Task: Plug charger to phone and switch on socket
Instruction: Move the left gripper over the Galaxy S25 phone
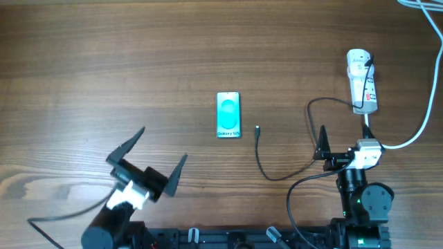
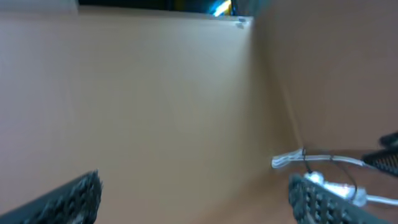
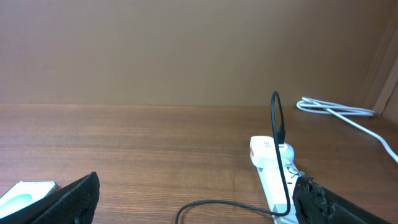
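The phone (image 1: 228,115) lies flat mid-table with its cyan screen up; its corner shows in the right wrist view (image 3: 23,190). The charger's thin black cable (image 1: 266,173) loops from the socket to its connector tip (image 1: 257,128), which lies just right of the phone and apart from it. The white socket (image 1: 362,81) lies at the far right, and in the right wrist view (image 3: 270,168) the cable (image 3: 277,124) arches over it. My left gripper (image 1: 154,160) is open and empty at the front left, also seen in its wrist view (image 2: 193,205). My right gripper (image 1: 344,142) is open and empty just in front of the socket (image 3: 196,208).
A thick white cord (image 1: 422,124) trails from the socket round the right edge to the back corner (image 3: 329,107). The left wrist view is blurred and shows a white shape with cords (image 2: 289,160) at its right. The arm bases stand along the front edge.
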Controlling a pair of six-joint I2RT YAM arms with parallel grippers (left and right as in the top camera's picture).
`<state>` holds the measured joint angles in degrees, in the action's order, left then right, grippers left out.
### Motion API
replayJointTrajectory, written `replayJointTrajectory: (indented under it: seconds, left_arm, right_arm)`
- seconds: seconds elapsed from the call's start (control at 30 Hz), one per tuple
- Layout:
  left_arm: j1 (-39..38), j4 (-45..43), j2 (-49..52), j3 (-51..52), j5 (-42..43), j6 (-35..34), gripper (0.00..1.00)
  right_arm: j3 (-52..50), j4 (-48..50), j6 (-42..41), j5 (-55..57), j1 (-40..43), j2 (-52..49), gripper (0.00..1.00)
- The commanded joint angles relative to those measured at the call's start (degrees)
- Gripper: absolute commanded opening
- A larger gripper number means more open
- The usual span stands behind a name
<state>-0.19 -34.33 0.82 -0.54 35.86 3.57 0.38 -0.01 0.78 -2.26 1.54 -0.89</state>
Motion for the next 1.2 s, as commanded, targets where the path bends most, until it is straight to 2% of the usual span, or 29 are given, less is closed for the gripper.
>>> replayJointTrajectory:
  seconds: [0.0,0.03,0.1,0.23,0.3,0.4,0.43,0.47,0.57,0.7,0.77,0.87,0.97,1.03,1.07,1.17]
  left_arm:
    - [0.42,-6.64,-0.39,-0.26,1.79,0.07,1.00]
    - [0.42,-6.12,-0.31,-1.51,-0.39,-1.11,1.00]
    - [0.42,2.89,1.86,-7.56,-5.07,-4.31,1.00]
    - [0.42,31.43,14.53,-24.59,-5.29,-4.39,1.00]
    - [0.42,38.97,22.05,-31.63,-2.12,-4.20,1.00]
    - [0.42,39.78,30.95,-36.61,12.46,-4.26,1.00]
    - [0.42,37.35,33.33,-36.79,16.04,-4.24,1.00]
    - [0.37,35.01,35.17,-36.79,16.68,-4.98,1.00]
    - [0.31,30.14,41.35,-36.89,16.35,-13.05,1.00]
    - [0.28,30.03,47.43,-39.06,9.38,-22.53,1.00]
    - [-0.04,35.65,52.28,-44.30,6.93,-23.54,1.00]
    - [-2.71,47.45,58.66,-53.77,-0.90,-20.85,1.00]
    - [-9.64,65.94,67.80,-67.58,-19.69,-18.78,1.00]
    - [-14.36,75.36,73.92,-74.79,-28.04,-18.08,1.00]
    - [-17.11,80.24,78.12,-78.88,-30.12,-15.34,1.00]
    - [-21.38,79.49,84.56,-81.57,-29.94,-14.29,1.00]
  right_arm:
    - [-0.11,0.17,0.72,0.76,-0.39,0.61,1.00]
    - [-0.11,0.17,0.70,0.76,-0.42,0.61,1.00]
    - [-0.11,0.17,0.74,0.76,-0.39,0.61,1.00]
    - [-0.11,0.17,0.70,0.76,-0.39,0.61,1.00]
    - [-0.11,0.17,0.72,0.76,-0.42,0.61,1.00]
    - [-0.11,0.17,0.72,0.79,-0.42,0.61,1.00]
    - [-0.11,0.17,0.72,0.76,-0.39,0.61,1.00]
    - [-0.11,0.17,0.72,0.76,-0.42,0.61,1.00]
    - [-0.11,0.17,0.72,0.76,-0.42,0.61,1.00]
    - [-0.11,0.15,0.74,0.76,-0.39,0.61,1.00]
    - [-0.11,0.17,0.72,0.76,-0.42,0.61,1.00]
    - [-0.11,0.17,0.72,0.76,-0.42,0.61,1.00]
    - [-0.11,0.17,0.72,0.76,-0.42,0.61,1.00]
    - [-0.11,0.17,0.70,0.76,-0.39,0.61,1.00]
    - [-0.11,0.17,0.72,0.76,-0.39,0.61,1.00]
    - [-0.11,0.17,0.72,0.76,-0.39,0.61,1.00]
